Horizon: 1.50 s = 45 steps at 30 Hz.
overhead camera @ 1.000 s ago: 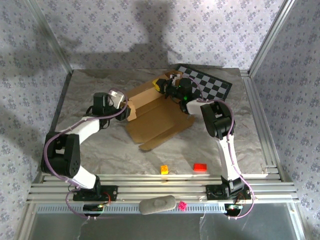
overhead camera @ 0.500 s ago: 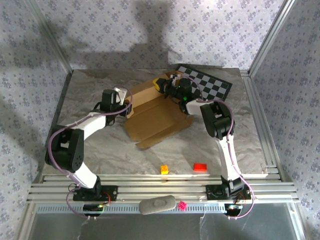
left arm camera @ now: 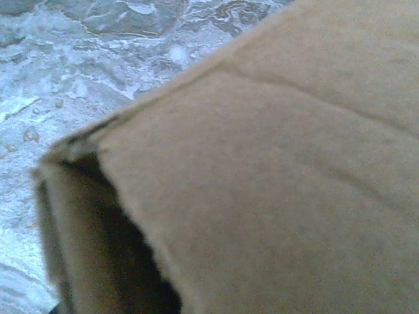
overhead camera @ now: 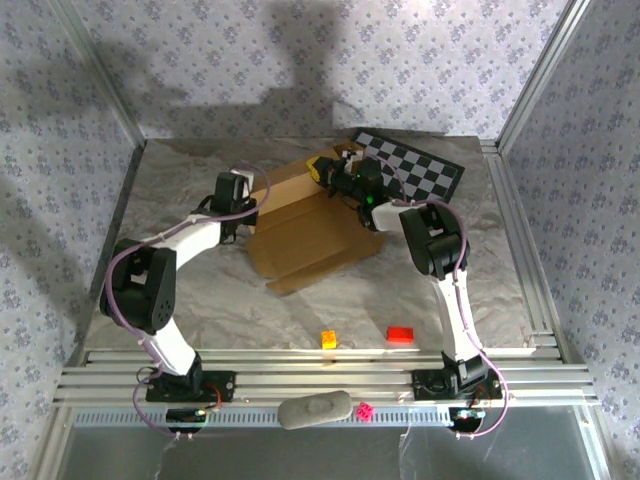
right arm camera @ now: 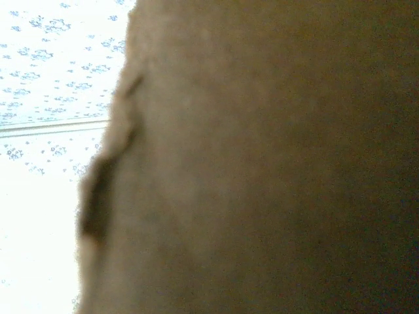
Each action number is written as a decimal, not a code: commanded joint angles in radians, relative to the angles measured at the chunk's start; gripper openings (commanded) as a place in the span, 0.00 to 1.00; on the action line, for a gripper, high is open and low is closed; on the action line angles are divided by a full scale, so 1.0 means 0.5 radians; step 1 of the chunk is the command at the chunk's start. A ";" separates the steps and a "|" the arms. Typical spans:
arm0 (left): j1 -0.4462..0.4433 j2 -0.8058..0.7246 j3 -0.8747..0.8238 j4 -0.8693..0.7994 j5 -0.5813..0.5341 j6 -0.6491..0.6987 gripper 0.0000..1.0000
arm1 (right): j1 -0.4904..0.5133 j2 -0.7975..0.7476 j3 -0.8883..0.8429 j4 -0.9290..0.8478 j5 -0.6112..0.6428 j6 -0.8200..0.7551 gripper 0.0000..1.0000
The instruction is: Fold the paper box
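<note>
The left arm (overhead camera: 190, 238) is swinging farther in across the desk (overhead camera: 200, 290), with its elbow drawing toward the middle and its wrist moving toward the far side. The left fingers (overhead camera: 246, 208) are coming up against the left side of the paper box (overhead camera: 305, 235). The side flap that stood out there a second ago is folding inward. The box's near flap is sliding a little away from the desk's near edge.
</note>
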 commanded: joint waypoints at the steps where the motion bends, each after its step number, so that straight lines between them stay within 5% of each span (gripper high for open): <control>1: -0.046 0.082 0.113 -0.092 -0.129 -0.082 0.10 | 0.041 -0.050 -0.055 -0.036 -0.029 0.063 0.00; 4: -0.080 0.137 0.176 -0.157 -0.263 -0.129 0.00 | 0.055 -0.080 -0.065 -0.079 0.004 0.056 0.00; 14: -0.206 0.281 0.365 -0.438 -0.646 -0.234 0.00 | 0.077 -0.105 -0.083 -0.146 0.071 0.084 0.00; 19: -0.228 0.329 0.412 -0.503 -0.660 -0.268 0.00 | 0.082 -0.122 -0.068 -0.211 0.083 0.084 0.00; 24: -0.222 0.374 0.457 -0.523 -0.586 -0.285 0.17 | 0.078 -0.118 -0.047 -0.222 0.073 0.097 0.00; 31: -0.200 0.437 0.518 -0.550 -0.573 -0.298 0.25 | 0.076 -0.113 -0.043 -0.217 0.069 0.122 0.00; 36: -0.181 0.486 0.572 -0.596 -0.598 -0.316 0.19 | 0.075 -0.108 -0.049 -0.208 0.083 0.145 0.00; 40: -0.182 0.502 0.593 -0.624 -0.674 -0.332 0.00 | 0.079 -0.109 -0.053 -0.224 0.110 0.201 0.00; 45: -0.182 0.515 0.581 -0.622 -0.783 -0.341 0.00 | 0.086 -0.194 -0.081 -0.526 0.202 0.269 0.00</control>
